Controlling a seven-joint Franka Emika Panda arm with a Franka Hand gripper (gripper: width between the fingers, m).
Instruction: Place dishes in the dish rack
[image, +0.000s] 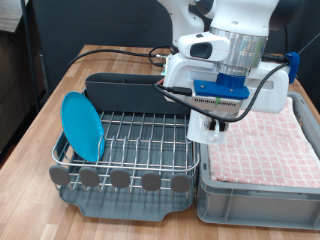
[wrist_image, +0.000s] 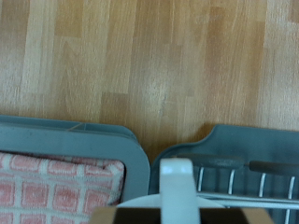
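Observation:
The bright-blue plate stands upright in the dish rack, at the exterior view's left. My gripper hangs over the rack's right edge, beside the grey bin. It is shut on the white cup, which hangs just above the wires. In the wrist view the cup shows close up at the frame's edge, over the gap between the rack's tray and the bin. The rack's long grey caddy stands at the back. The wooden spoon is out of view.
The grey bin lined with pink checked cloth sits right against the rack; it also shows in the wrist view. Both stand on a wooden table. Cables trail behind the arm.

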